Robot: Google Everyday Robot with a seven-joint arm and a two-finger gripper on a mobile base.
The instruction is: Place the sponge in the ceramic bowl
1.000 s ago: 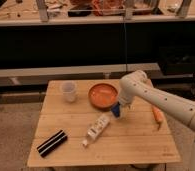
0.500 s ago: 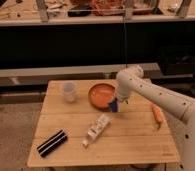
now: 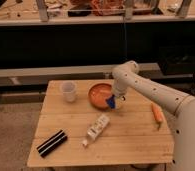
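The orange-brown ceramic bowl (image 3: 99, 94) rests on the wooden table (image 3: 126, 135), right of a small white cup (image 3: 68, 91). A small bright blue sponge (image 3: 111, 102) hangs at the bowl's right rim, held in my gripper (image 3: 114, 103), which reaches down from the white arm (image 3: 151, 90) coming in from the right. The gripper is shut on the sponge, just above the bowl's near-right edge.
A white bottle (image 3: 97, 128) lies on its side at mid-table. A black-and-white striped block (image 3: 52, 143) sits near the front left corner. An orange carrot-like object (image 3: 157, 113) lies at the right edge. Dark shelving stands behind the table.
The arm has swung left and back, carrying the blue sponge from beside the bowl's right side to over its right rim.
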